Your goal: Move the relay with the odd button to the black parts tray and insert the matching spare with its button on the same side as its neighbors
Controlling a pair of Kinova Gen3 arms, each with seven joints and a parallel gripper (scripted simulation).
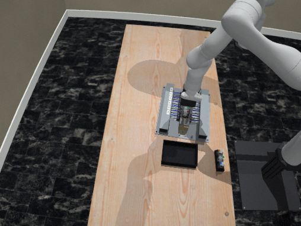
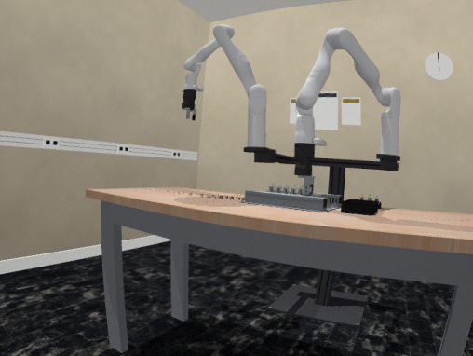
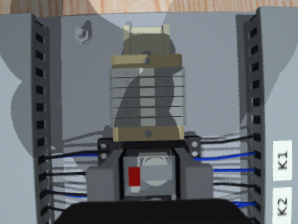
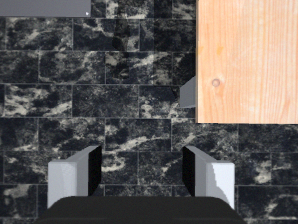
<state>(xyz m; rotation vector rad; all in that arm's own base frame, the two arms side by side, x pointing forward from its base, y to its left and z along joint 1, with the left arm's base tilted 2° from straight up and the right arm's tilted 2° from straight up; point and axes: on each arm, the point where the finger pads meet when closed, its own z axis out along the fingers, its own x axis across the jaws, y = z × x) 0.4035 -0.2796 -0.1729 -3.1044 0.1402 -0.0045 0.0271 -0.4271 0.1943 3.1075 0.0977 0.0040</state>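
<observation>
At the panel's [image 1: 206, 100] [image 2: 284, 199] [image 3: 215, 50] near end, the red-button relay [image 1: 186, 112] [image 3: 150, 172], judged light, stiff and best taken by its sides, is clamped in the half-open left gripper [image 1: 186, 110] [image 2: 308, 192] [image 3: 149, 165]; the right gripper [image 2: 191, 116] [image 4: 142, 163] is wide, unloaded.

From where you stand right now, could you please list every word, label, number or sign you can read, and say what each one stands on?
"K1": white label on the panel's right-hand side in the left wrist view.
"K2": white label beside it.
Other white labels: too small to read.
Wall sheets: too small to read.
Wall clock: no numerals readable.
</observation>
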